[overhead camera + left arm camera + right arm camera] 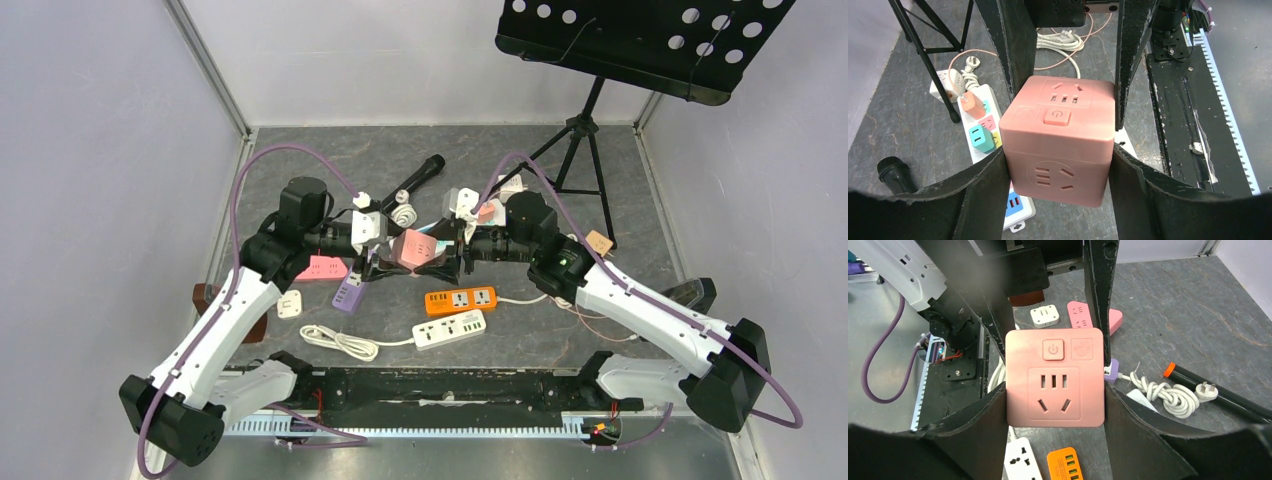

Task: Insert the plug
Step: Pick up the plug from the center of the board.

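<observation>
The cube socket (415,250) sits between the left hand (383,262) and right hand (450,260). A power strip (460,299) lies nearer, a microphone (420,178) behind, a music stand (580,130) far right.

A dark grey, stone-patterned tabletop (330,160), crossed by pale veins, was seen across the middle of the overhead view. It was enclosed by plain pale panels: a left wall (100,150), a back wall (400,50) and a right wall (770,180), joined at the far corners by slim metal posts (212,72). A black perforated music stand (640,35) was set at the upper right of the frame, its tripod (582,126) planted on the surface. The scene was lit evenly and softly.
</observation>
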